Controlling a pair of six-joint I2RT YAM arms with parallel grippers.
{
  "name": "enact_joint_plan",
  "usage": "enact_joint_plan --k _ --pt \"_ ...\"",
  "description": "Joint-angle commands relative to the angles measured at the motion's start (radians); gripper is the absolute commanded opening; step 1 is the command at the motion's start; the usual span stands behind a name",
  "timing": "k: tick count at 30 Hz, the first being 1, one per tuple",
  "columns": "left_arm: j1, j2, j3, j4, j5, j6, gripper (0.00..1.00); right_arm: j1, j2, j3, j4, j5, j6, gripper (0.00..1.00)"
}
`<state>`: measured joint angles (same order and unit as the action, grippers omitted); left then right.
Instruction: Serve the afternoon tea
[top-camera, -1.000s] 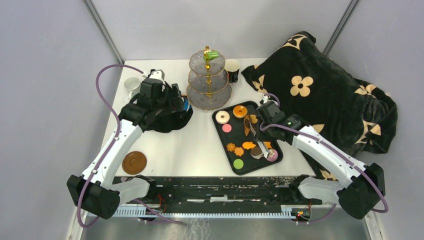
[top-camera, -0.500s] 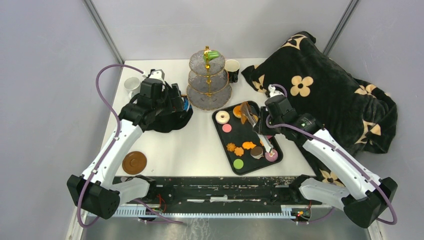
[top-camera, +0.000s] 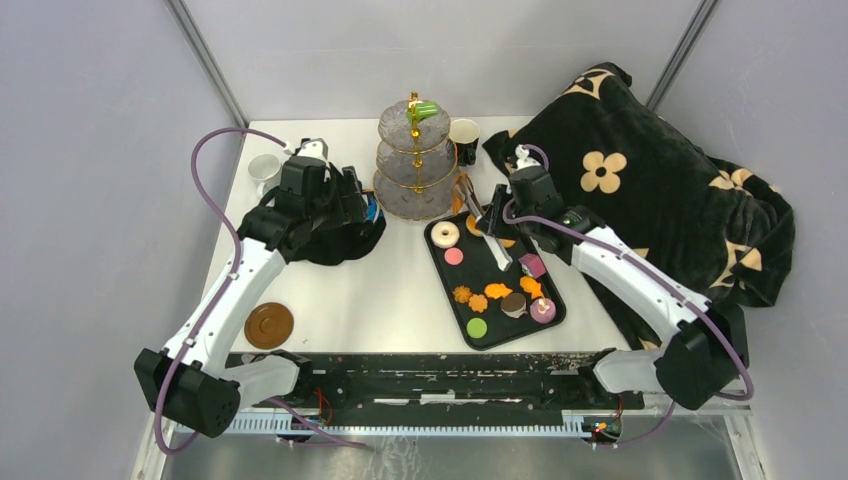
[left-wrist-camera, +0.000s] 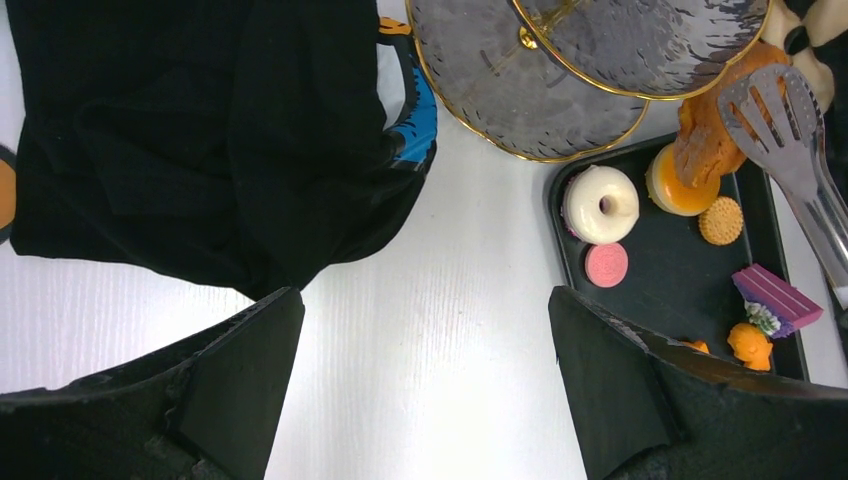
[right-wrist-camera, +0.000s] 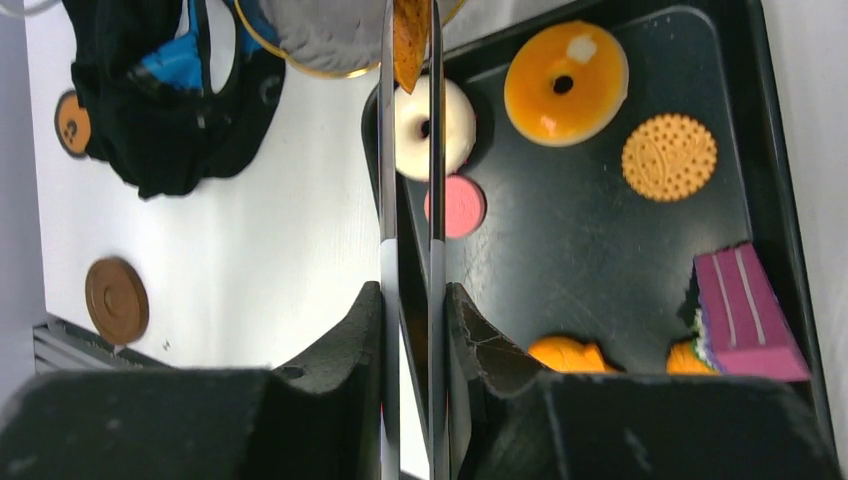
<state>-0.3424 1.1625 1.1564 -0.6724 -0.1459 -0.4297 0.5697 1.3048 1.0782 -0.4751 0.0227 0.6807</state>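
Observation:
The afternoon tea lies on a black tray (top-camera: 492, 262): a white donut (right-wrist-camera: 456, 122), an orange donut (right-wrist-camera: 566, 83), a round cookie (right-wrist-camera: 669, 156), a pink disc (right-wrist-camera: 462, 207), a purple cake piece (right-wrist-camera: 745, 312) and a green disc (top-camera: 477, 327). My right gripper (right-wrist-camera: 412, 300) is shut on metal tongs (right-wrist-camera: 436, 200). The tongs pinch an orange-brown pastry (left-wrist-camera: 705, 140) at the rim of the tiered stand's (top-camera: 418, 150) bottom plate. A green treat (top-camera: 427, 110) sits on the top tier. My left gripper (left-wrist-camera: 425, 340) hangs open over bare table, left of the tray, holding nothing.
A black bag with blue trim (left-wrist-camera: 200, 130) lies under the left arm. The black flowered blanket (top-camera: 640, 180) fills the right side. A dark cup (top-camera: 464, 133) stands behind the stand, a white cup (top-camera: 263, 168) at far left, a brown coaster (top-camera: 269, 325) near left.
The right arm has swung away from the near end of the tray toward the stand, carrying the tongs and the pastry with it. The left arm has not moved.

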Motion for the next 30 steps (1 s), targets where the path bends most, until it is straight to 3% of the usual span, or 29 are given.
enact_joint_plan --k 1,21,30 --pt "0.004 0.01 0.044 0.022 -0.046 0.033 1.0 -0.038 0.058 0.045 0.191 -0.043 0.029 0.01" --pt "0.014 0.045 0.085 0.031 -0.1 0.073 1.0 -0.135 0.443 0.231 0.371 -0.199 0.047 0.01" --pt "0.017 0.048 0.087 0.033 -0.129 0.08 1.0 -0.165 0.618 0.334 0.448 -0.341 0.052 0.01"
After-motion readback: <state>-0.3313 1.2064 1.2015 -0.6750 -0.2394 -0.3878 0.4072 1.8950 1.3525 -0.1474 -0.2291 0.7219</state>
